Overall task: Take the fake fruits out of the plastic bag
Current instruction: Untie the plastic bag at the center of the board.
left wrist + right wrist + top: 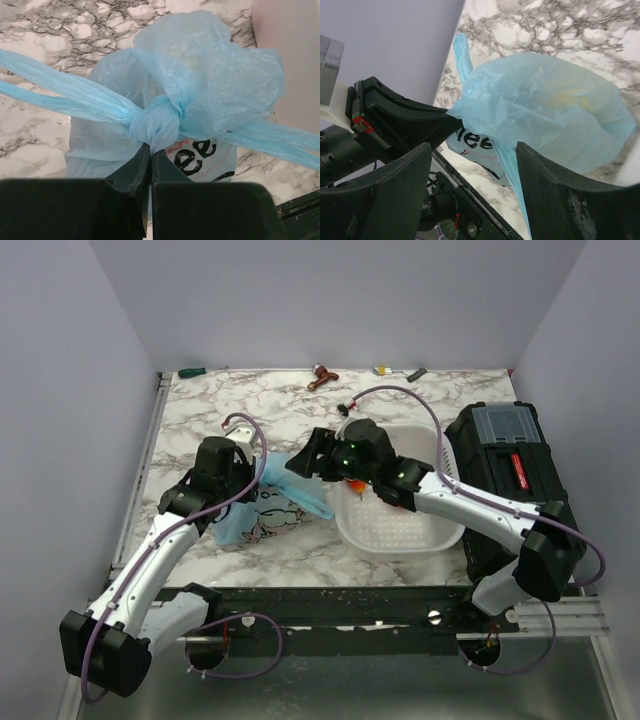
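The light-blue plastic bag (283,508) lies on the marble table between the two arms, its handles tied in a knot (157,122). My left gripper (150,151) is shut on the plastic just under that knot; from above it (262,480) sits at the bag's left side. My right gripper (472,150) is open, with one thin handle strand (512,170) running between its jaws close to the right finger (555,190). In the top view it (300,464) hovers over the bag's right end. The fake fruits are hidden inside; only a yellowish patch (570,97) shows through the plastic.
A white perforated basket (400,532) stands right of the bag, with a small red-orange fruit (355,484) at its left rim under the right arm. A black toolbox (505,455) fills the right side. Small tools (322,377) lie along the far edge.
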Tool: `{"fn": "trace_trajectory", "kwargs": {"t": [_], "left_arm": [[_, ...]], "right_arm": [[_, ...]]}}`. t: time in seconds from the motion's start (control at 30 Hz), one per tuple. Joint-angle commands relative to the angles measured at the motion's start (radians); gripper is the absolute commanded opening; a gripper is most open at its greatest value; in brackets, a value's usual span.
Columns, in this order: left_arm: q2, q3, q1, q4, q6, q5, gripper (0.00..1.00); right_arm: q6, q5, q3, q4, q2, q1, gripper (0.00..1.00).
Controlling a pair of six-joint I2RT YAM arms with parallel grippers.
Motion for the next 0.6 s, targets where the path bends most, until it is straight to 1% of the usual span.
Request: {"fn": "trace_trajectory", "kwargs": {"t": [0.0, 0.07, 0.17, 0.3, 0.4, 0.5, 0.57], "left_arm": [[-0.017, -0.007, -0.009, 0.034, 0.021, 0.082, 0.00], [-0.019, -0.008, -0.009, 0.036, 0.023, 0.097, 0.00], [-0.026, -0.010, -0.010, 0.042, 0.025, 0.117, 0.00], [-0.032, -0.018, -0.023, 0.051, 0.028, 0.130, 0.00], [-0.031, -0.012, -0.025, 0.056, 0.029, 0.152, 0.00], [-0.042, -0.013, -0.025, 0.053, 0.029, 0.153, 0.00], [-0.053, -0.018, -0.024, 0.055, 0.029, 0.149, 0.00]], "right_arm": [[0.037, -0.033, 0.058, 0.059, 0.074, 0.050, 0.71], [0.048, -0.031, 0.073, 0.049, 0.095, 0.064, 0.70], [0.060, 0.026, 0.058, 0.067, 0.109, 0.093, 0.69], [0.077, 0.203, 0.107, -0.042, 0.142, 0.131, 0.70], [0.123, 0.310, 0.109, -0.057, 0.148, 0.137, 0.70], [0.161, 0.326, 0.099, -0.016, 0.156, 0.136, 0.68], [0.205, 0.317, 0.092, 0.020, 0.177, 0.136, 0.64]]}}
